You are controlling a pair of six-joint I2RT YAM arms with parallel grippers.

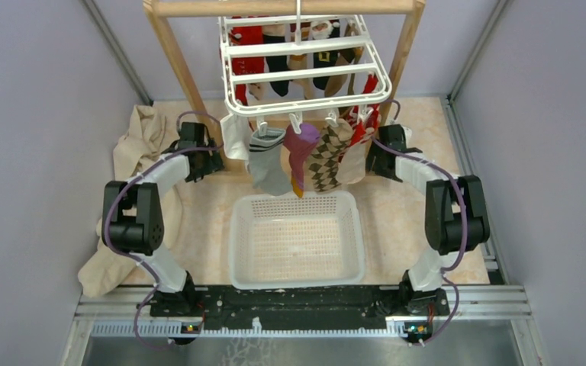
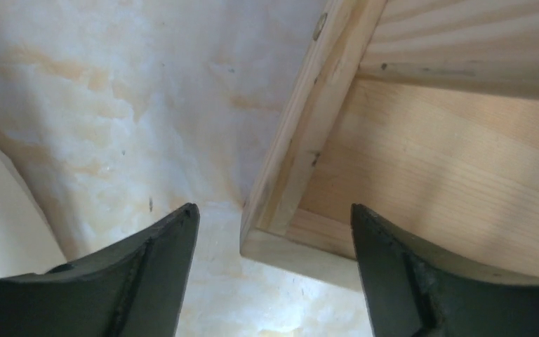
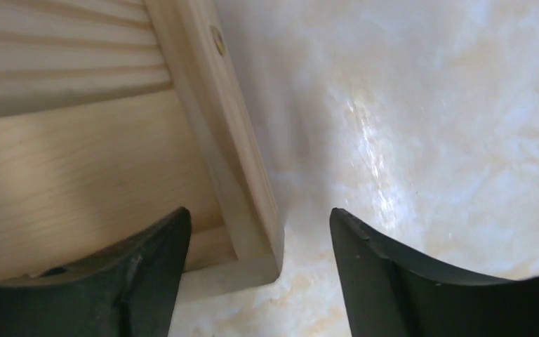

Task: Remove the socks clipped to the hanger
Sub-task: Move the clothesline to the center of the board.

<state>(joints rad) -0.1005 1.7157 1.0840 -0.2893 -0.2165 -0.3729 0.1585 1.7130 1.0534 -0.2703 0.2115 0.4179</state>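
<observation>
My left gripper hangs with its jaws spread wide above the left foot of the wooden frame. My right gripper, just as released, sits above the frame's right foot. Between them, the hanger hooks over the frame's top bar, with the socks clipped beneath it. The nearest row dangles over the far rim of the white basket.

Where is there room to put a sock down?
Inside the white basket, which holds nothing, and on the bare table between it and the left arm, or the right arm. Behind the basket it is crowded: socks dangle from the hanger.
</observation>
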